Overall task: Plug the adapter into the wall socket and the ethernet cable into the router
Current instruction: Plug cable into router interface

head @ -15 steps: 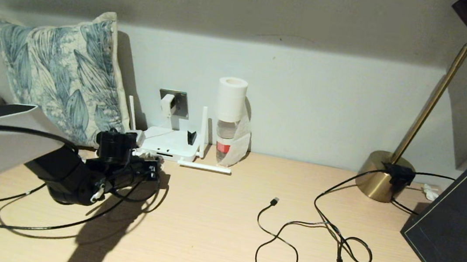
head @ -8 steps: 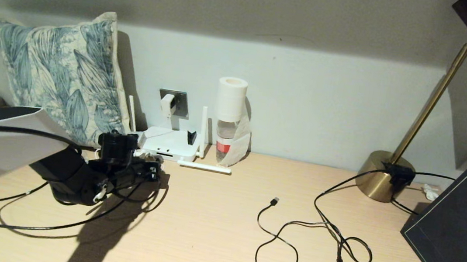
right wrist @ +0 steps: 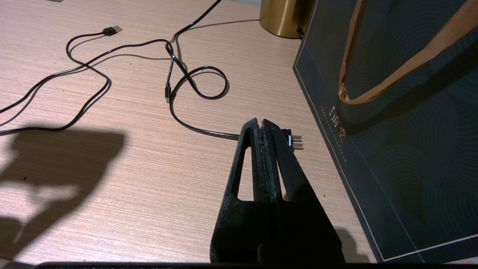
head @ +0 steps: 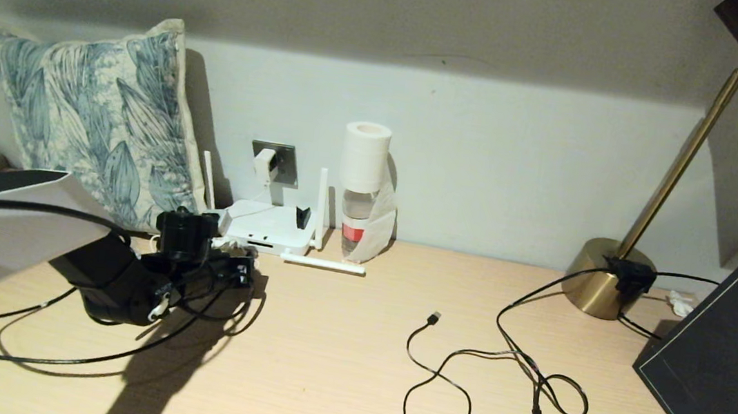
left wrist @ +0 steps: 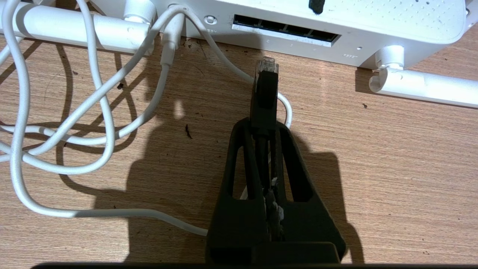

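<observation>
The white adapter [head: 264,166] sits plugged into the grey wall socket [head: 285,160] on the back wall. Below it lies the white router [head: 266,226], whose dark ports [left wrist: 285,33] face my left gripper [left wrist: 263,125]. That gripper is shut on the black ethernet cable [left wrist: 264,93]. The cable's clear clip connector [left wrist: 266,67] sticks out past the fingertips, a short gap from the port row and not inside a port. In the head view the left gripper [head: 240,269] hovers just in front of the router. My right gripper [right wrist: 261,125] is shut on nothing, low over the desk at the right.
Loops of white cord [left wrist: 101,97] lie before the router, and two antennas lie flat. A leaf-print pillow [head: 95,113], a bottle [head: 357,223], a brass lamp base [head: 600,278] and a dark bag [head: 726,366] ring the desk. A black USB cable [head: 434,318] lies mid-desk and a black power plug [right wrist: 295,140] by the dark bag.
The left arm has shifted only slightly. Its gripper stays in front of the router with the ethernet cable held.
</observation>
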You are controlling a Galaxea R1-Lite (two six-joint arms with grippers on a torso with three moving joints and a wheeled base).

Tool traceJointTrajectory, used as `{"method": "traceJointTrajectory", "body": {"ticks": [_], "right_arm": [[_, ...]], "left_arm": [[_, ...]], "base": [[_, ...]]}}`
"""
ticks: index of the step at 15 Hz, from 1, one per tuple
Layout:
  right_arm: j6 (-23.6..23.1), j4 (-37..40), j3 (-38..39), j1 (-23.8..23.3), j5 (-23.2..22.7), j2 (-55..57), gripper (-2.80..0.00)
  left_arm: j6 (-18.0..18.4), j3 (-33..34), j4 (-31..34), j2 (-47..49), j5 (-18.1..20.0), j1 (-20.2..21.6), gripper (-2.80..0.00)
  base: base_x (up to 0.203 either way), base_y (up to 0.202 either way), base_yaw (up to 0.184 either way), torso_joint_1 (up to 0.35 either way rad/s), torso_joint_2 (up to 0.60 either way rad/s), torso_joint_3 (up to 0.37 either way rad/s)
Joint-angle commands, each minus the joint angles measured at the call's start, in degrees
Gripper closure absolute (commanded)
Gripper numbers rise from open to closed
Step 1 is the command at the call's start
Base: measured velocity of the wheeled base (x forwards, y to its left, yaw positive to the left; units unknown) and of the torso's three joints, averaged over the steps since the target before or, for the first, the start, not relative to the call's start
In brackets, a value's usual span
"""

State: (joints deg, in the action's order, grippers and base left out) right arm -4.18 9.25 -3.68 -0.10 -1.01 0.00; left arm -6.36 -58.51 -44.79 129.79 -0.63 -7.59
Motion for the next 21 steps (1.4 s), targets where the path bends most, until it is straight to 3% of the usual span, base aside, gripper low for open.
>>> {"method": "traceJointTrajectory", "body": {"ticks": [1,21], "right_arm": [[0.0,0.1,0.0,0.0,0.0,0.1,0.00],[0.0,0.0,0.0,0.0,0.0,0.1,0.00]], "left_arm": [[-0.1,0.1,-0.3,-0.1,-0.1,0.1,0.00],[0.0,-1.3,-0.1,-0.3,-0.1,0.6,0.00]], "base": [[0.000,0.000,0.000,0.000,0.00,0.000],[0.000,0.000,0.000,0.000,0.00,0.000]]}}
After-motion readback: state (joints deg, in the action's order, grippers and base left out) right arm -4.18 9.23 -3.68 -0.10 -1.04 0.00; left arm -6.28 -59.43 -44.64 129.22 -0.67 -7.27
